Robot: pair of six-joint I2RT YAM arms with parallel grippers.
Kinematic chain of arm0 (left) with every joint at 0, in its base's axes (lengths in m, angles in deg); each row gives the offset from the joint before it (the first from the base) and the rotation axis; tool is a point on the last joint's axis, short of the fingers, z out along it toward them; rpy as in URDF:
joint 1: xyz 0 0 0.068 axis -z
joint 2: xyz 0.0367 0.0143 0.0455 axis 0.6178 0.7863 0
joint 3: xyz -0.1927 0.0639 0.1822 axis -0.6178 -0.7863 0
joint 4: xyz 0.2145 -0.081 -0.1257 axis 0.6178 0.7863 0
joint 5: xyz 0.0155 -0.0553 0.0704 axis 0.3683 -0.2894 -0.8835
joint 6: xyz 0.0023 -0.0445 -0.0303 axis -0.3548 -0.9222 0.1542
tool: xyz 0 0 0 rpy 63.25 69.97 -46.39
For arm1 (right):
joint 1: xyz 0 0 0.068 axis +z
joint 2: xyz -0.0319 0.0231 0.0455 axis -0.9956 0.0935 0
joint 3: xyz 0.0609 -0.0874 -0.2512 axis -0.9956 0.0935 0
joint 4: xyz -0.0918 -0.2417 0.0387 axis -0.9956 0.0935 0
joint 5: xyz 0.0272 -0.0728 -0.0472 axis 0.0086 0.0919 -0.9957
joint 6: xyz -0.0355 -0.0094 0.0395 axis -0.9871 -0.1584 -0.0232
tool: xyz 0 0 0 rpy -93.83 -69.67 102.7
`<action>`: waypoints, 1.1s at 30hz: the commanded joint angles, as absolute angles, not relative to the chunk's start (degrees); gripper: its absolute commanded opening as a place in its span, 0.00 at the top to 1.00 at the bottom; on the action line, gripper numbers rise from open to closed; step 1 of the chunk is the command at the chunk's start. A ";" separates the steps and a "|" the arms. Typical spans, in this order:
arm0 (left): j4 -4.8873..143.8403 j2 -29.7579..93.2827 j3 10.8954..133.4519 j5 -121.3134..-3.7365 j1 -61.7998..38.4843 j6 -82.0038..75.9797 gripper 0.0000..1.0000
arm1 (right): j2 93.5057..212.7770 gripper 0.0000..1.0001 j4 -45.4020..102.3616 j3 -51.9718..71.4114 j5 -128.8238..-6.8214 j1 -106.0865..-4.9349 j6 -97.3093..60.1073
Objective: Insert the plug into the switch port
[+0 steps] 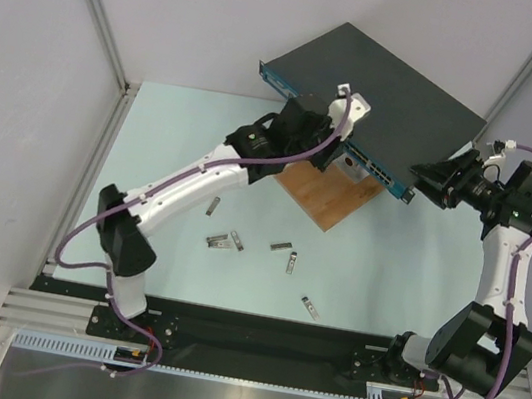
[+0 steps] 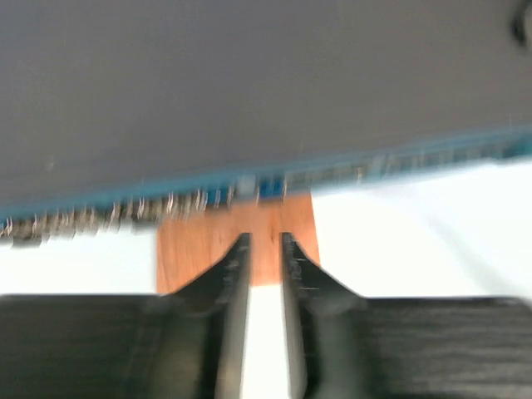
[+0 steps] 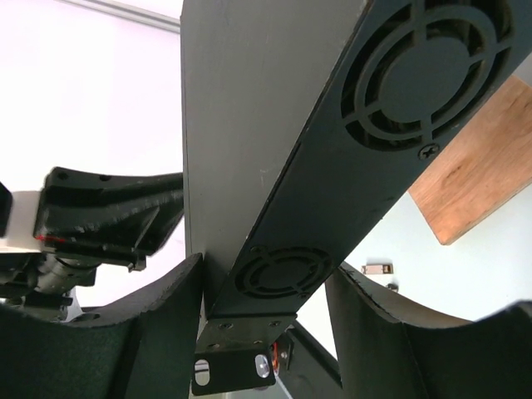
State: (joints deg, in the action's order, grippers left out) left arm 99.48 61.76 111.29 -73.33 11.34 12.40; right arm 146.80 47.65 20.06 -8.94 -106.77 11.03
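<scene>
The switch (image 1: 395,88) is a flat dark grey box lying at an angle at the back, its blue front strip (image 1: 377,167) of sockets facing the arms. It fills the top of the left wrist view (image 2: 249,83). My left gripper (image 1: 321,158) hangs just in front of the strip, over the wooden board. Its fingers (image 2: 264,237) stand a narrow gap apart with nothing between them. My right gripper (image 1: 430,175) clamps the switch's right end. In the right wrist view its fingers (image 3: 264,264) press on both sides of the vented end (image 3: 249,125). Several small metal plugs (image 1: 224,243) lie loose on the table.
A brown wooden board (image 1: 325,197) lies under the switch's front edge and shows in the left wrist view (image 2: 195,249) and the right wrist view (image 3: 486,166). Other plugs lie at mid-table (image 1: 282,247) and nearer the arms (image 1: 310,308). One shows in the right wrist view (image 3: 378,268). Grey walls enclose the table.
</scene>
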 commanded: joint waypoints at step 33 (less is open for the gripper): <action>105.76 60.14 76.55 -37.83 27.06 67.27 0.33 | 142.11 0.00 81.40 3.01 -11.22 -119.97 -24.53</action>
